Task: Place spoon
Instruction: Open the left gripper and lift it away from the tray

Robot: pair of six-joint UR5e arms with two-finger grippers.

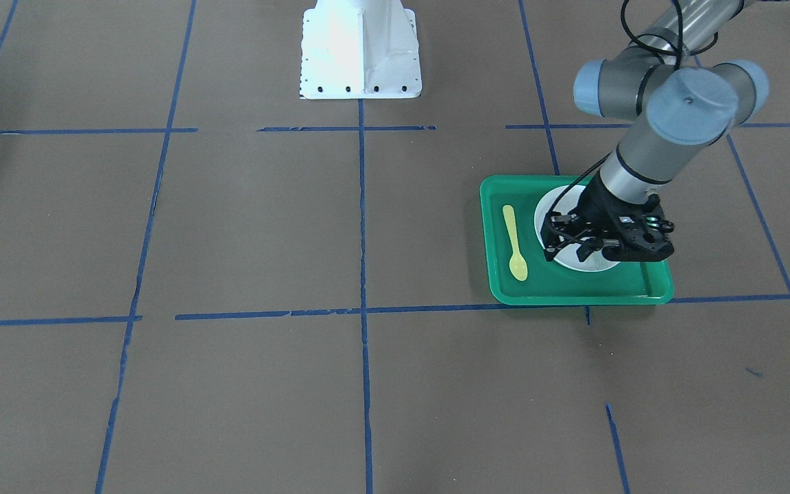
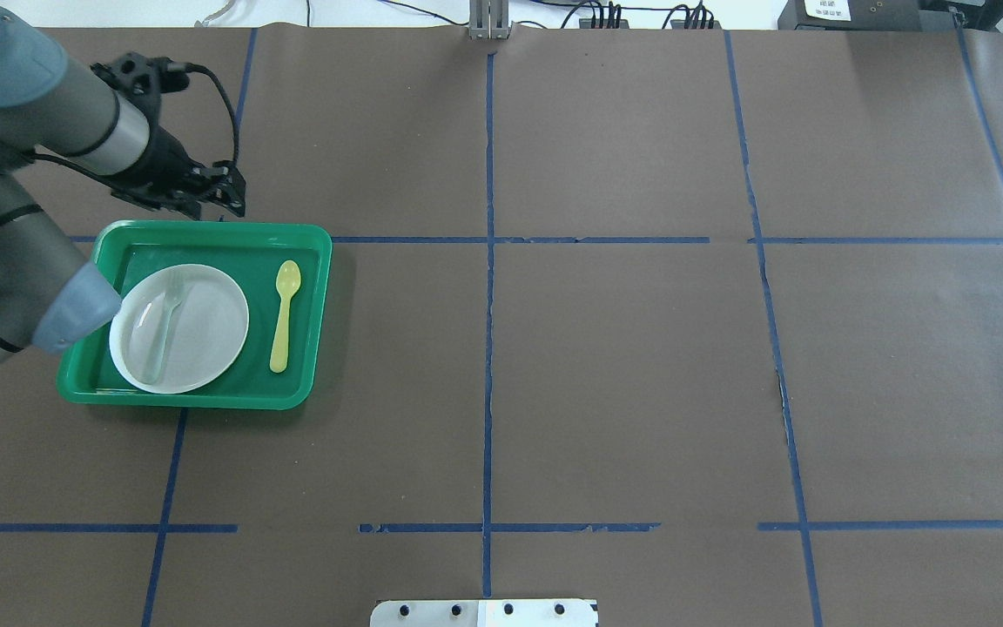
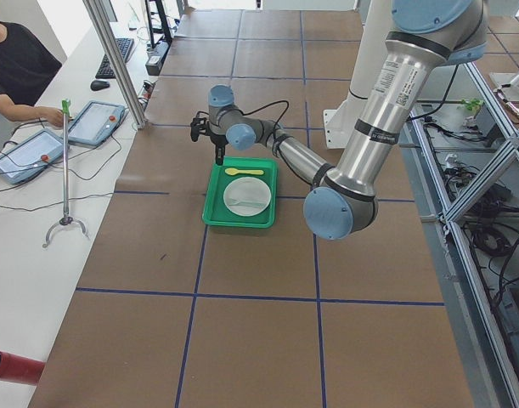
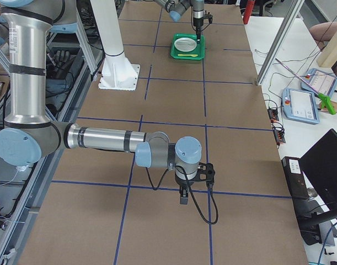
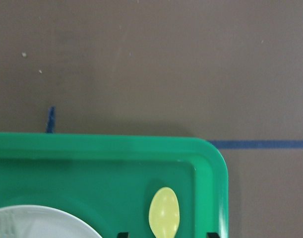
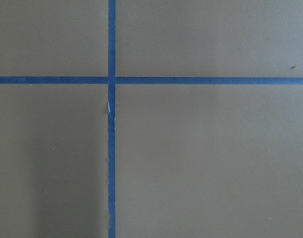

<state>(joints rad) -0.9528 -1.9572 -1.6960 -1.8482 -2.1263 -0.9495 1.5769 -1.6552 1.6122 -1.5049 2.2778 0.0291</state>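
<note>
One spoon (image 2: 284, 315), pale yellow plastic, is seen lying flat on the floor of the green tray (image 2: 258, 252). It sits between the white plate (image 2: 205, 331) and the tray wall on the side toward the worktop's middle, with a thin gap to the plate. The handle runs robot edge to operators' edge, bowl toward the operators' edge. The tray sits toward the worktop's left end, somewhat nearer the operators' edge than the robot's edge. A translucent fork (image 2: 162, 326) lies on the plate.

Handling, as judged:
- Very light, so it is easily flicked or dragged by a fingertip.
- Stiff but thin, and smooth plastic on smooth plastic, so sliding is expected.
- It lies low on the tray floor, so little height is offered to the pads.
- A hold across the handle near mid-length is preferred, closing on its narrow width. The curved bowl is best avoided, since a pinch there would likely squirt it out.

Left gripper (image 2: 221, 207): pointed straight down from a bent wrist and held clear above the tray. Its fingertips (image 5: 211, 234) are spread with nothing between them. In the wrist view the spoon's bowl falls between them, so it is taken to be over the bowl end.

Right gripper (image 4: 183, 197): parked low near the worktop's right end, toward the operators' edge. Whether it is spread or closed cannot be told.
</note>
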